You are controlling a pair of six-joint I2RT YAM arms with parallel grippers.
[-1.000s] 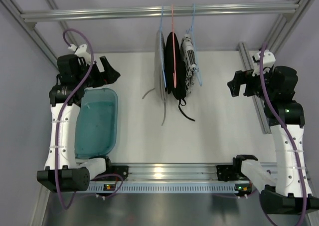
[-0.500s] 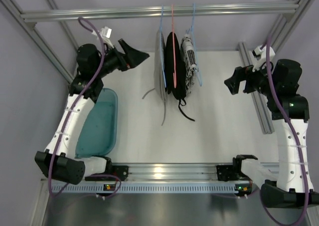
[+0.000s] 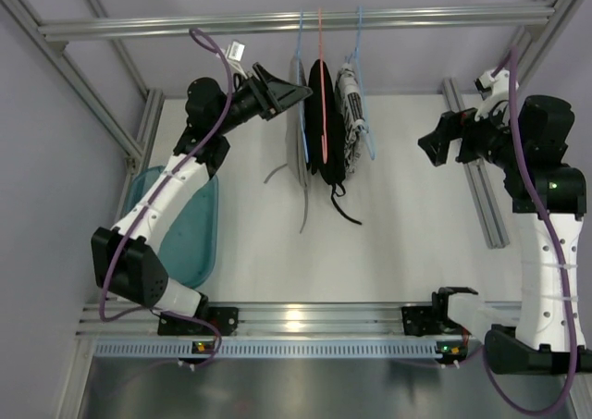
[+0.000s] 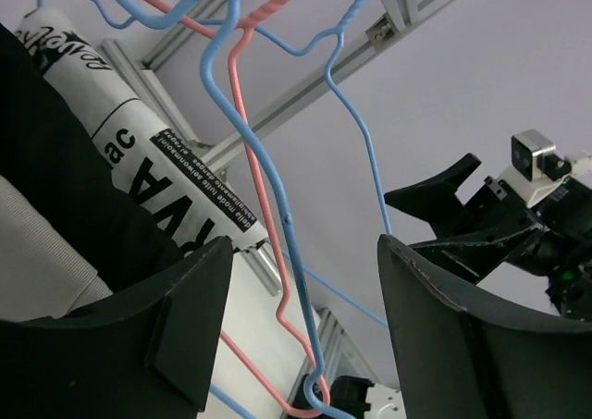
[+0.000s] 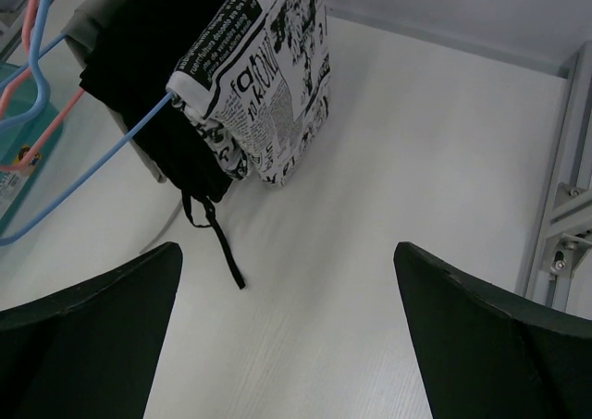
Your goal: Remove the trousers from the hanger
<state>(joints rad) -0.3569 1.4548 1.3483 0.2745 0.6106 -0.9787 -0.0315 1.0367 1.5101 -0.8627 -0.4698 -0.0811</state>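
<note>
Grey-beige trousers [image 3: 294, 151] now have the left fingers [image 3: 287, 92] just beside them.

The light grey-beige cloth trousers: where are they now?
In the top view the trousers hang leftmost of three garments on the metal rail, next to the black garment.

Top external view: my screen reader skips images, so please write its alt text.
The left gripper is beside the top of the grey trousers, hanging on a blue hanger from a rail next to a black garment and a patterned garment. The right gripper hovers open, clear.
</note>
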